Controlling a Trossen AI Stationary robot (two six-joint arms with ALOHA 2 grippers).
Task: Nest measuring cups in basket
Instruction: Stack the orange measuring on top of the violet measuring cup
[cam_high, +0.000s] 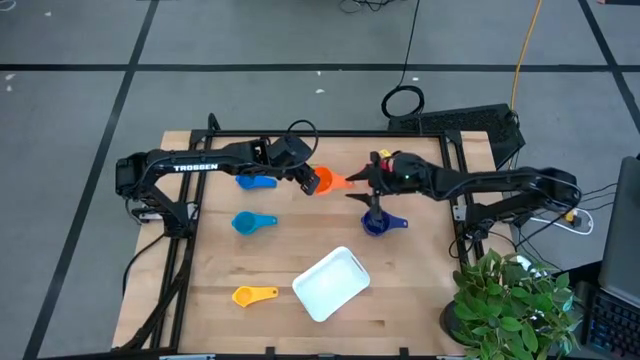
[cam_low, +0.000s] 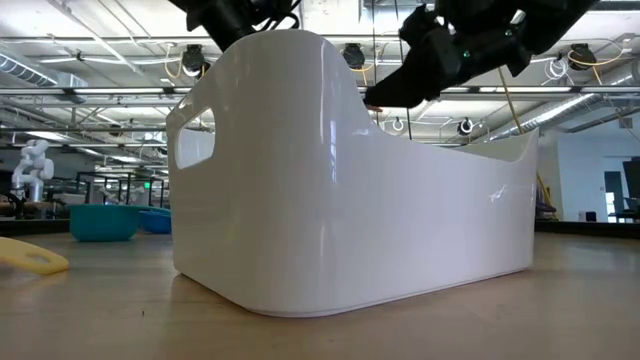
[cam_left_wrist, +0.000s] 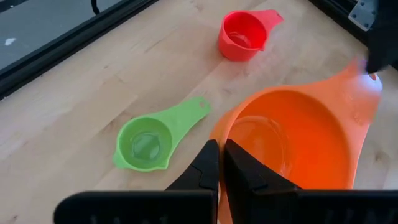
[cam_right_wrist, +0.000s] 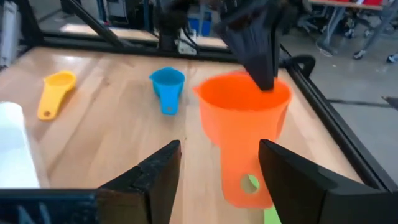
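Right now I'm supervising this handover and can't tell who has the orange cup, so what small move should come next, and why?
Probably the right gripper should close on the orange measuring cup. Its jaws stand open either side of the handle, while the left gripper is shut on the rim. Once the right gripper holds it, the left gripper could open and let go.

Bare wood lay open between light blue cup and basket; navy cup crowded right gripper.
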